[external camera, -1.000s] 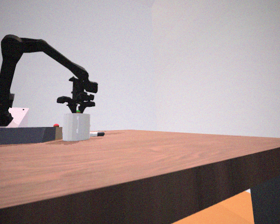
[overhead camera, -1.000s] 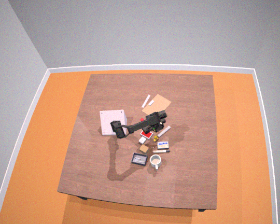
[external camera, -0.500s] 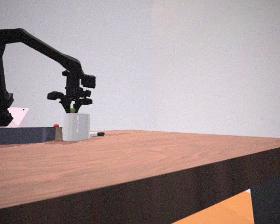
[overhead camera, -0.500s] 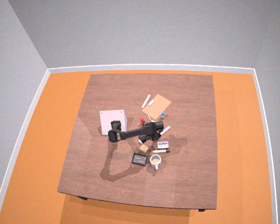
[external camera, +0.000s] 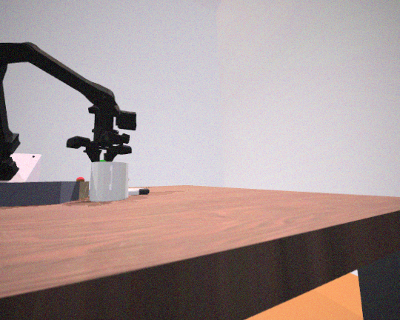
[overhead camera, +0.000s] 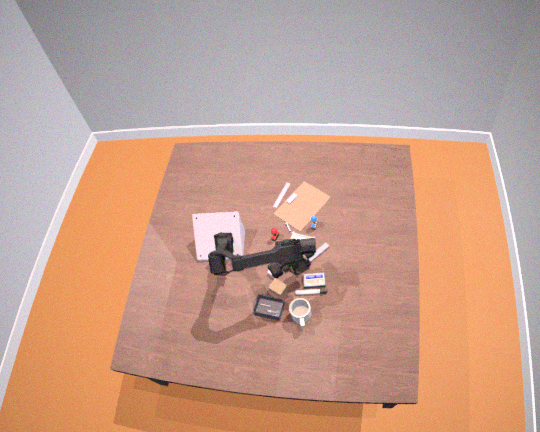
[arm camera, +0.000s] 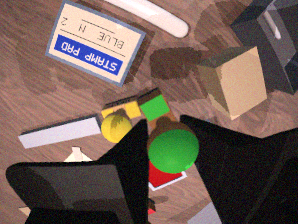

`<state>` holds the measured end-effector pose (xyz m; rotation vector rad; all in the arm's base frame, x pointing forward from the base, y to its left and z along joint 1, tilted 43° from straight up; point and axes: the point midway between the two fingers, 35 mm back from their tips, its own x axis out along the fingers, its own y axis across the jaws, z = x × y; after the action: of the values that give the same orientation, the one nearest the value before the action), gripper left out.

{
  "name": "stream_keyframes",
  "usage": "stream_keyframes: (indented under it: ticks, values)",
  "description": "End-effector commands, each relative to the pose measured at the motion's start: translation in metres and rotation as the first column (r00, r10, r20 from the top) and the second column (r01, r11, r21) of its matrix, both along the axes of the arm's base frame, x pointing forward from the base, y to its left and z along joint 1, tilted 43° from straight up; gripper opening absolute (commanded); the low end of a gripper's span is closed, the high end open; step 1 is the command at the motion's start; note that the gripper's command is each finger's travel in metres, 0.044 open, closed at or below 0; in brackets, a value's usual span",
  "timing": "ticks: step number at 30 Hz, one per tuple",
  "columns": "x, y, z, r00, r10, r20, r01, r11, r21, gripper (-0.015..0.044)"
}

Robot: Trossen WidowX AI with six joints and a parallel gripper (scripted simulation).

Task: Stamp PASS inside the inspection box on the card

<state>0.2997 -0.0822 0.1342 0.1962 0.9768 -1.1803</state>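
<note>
My gripper is shut on the PASS stamp, which has a green ball knob and a green base. Its knob just shows above the mug in the side view. The stamp hangs beside the red ink pad, of which only a corner shows below the knob. The cream card lies behind the arm, mostly hidden, and its box is not visible.
Close round the pad are a yellow-knobbed stamp, a blue-labelled stamp pad box, a marker, a cardboard block, a dark tray and a mug. Red and blue stamps stand by a brown board.
</note>
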Motion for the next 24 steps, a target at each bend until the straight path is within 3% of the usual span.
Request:
stream_keyframes:
  ticks: [1,24]
  values:
    - [0.0,-0.005,-0.006,1.0,0.004,-0.005,-0.004,1.0,-0.004,0.0]
    - [0.0,-0.032,-0.032,1.0,0.004,-0.004,-0.004,1.0,-0.008,0.0]
